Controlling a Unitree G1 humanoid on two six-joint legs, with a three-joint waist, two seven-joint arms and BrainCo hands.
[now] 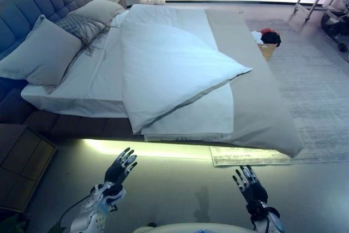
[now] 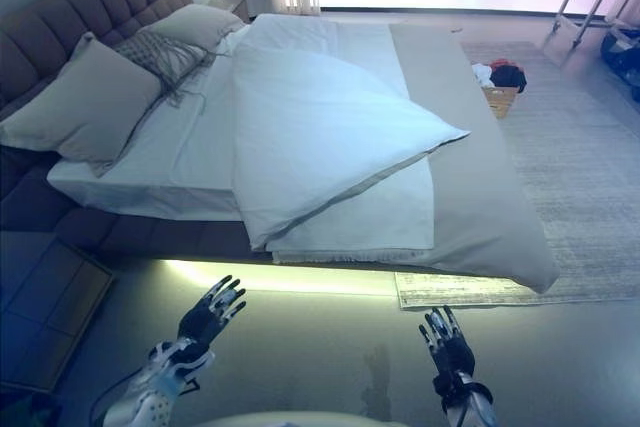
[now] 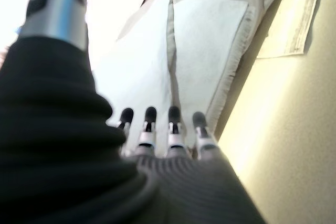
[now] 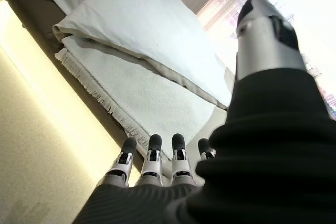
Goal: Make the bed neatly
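The folded duvet [image 1: 169, 69] hides the sheet beneath it. At two o'clock, a basket [image 1: 266, 50] sits half behind the bed's [image 1: 262, 107] edge, its contents white, red and dark clothes.

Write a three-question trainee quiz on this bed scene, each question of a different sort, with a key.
1. True or false: the duvet lies flat and square across the bed.
2. Multiple choice: the basket of clothes stands A) on the bed, B) on the rug at the bed's far side, C) by the pillows.
3. Fill in: the left hand and right hand are both ____, holding nothing.

Key: 1 false, it is folded over on a slant. 2 B. 3 open.
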